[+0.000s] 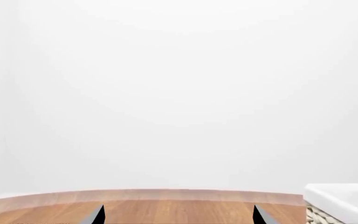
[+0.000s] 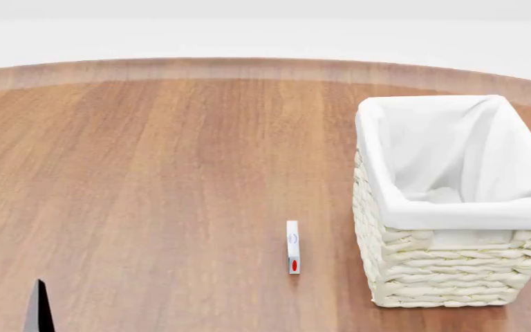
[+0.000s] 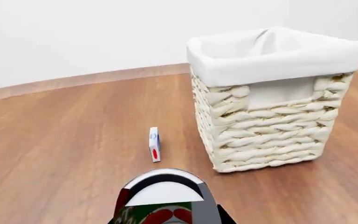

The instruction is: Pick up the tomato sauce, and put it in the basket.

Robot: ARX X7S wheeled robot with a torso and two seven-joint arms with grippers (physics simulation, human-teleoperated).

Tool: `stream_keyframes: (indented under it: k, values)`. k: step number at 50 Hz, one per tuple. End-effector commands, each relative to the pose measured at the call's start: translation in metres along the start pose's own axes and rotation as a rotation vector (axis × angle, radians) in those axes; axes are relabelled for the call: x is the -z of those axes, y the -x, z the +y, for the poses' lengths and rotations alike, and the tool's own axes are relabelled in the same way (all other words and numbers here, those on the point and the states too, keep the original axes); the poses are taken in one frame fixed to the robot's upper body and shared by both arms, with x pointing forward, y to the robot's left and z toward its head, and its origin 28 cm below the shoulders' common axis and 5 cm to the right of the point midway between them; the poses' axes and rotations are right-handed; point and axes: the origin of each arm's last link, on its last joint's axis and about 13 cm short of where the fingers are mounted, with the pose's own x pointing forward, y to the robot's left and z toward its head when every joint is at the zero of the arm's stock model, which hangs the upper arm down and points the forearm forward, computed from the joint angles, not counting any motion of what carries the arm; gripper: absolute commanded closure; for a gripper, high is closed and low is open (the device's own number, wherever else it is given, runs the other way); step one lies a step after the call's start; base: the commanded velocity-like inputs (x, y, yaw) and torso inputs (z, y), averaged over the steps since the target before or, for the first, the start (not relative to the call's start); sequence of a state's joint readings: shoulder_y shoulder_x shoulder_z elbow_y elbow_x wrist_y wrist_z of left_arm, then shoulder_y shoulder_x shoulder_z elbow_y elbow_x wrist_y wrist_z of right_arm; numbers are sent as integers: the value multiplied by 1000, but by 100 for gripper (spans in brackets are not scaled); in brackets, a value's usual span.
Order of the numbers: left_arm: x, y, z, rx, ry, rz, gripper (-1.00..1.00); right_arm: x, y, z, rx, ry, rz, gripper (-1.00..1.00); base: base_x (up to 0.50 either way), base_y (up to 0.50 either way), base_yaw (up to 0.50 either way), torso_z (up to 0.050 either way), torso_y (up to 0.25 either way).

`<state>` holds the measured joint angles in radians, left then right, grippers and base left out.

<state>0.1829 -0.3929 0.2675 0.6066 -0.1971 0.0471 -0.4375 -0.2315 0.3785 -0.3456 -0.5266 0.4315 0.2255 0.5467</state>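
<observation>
In the right wrist view my right gripper (image 3: 166, 218) is shut on the tomato sauce (image 3: 164, 192), a small can with a red and green label and a silver-white lid. It is held above the wooden table, short of the basket (image 3: 272, 116). A grey finger (image 3: 208, 205) presses the can's side. The cream wicker basket with its white liner stands at the right in the head view (image 2: 441, 270), and neither the can nor the right gripper shows there. My left gripper (image 1: 179, 217) is open and empty, low over the table.
A small flat white box with a red and a blue mark (image 2: 292, 247) lies on the table just left of the basket and also shows in the right wrist view (image 3: 154, 144). The table's far curved edge (image 2: 247, 63) meets a white wall. A left fingertip (image 2: 39, 310) shows at the bottom left.
</observation>
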Motion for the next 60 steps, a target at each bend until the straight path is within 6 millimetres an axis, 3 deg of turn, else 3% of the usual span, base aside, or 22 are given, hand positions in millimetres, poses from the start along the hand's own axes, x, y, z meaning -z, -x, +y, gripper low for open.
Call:
stream_keyframes:
  k: [1, 24, 37, 60]
  values:
    - [1, 1, 2, -7, 0, 1, -100, -34, 6, 3, -39, 32, -135, 100, 0, 0, 0, 0, 0]
    - [3, 0, 1, 3, 8, 3, -100, -75, 10, 13, -114, 30, -275, 100, 0, 0, 0, 0, 0]
    - [3, 2, 4, -16, 2, 6, -100, -118, -20, 23, -141, 67, -400, 100, 0, 0, 0, 0, 0]
    - [1, 3, 1, 19, 9, 10, -100, -121, -98, 39, -162, 132, -373, 100, 0, 0, 0, 0, 0]
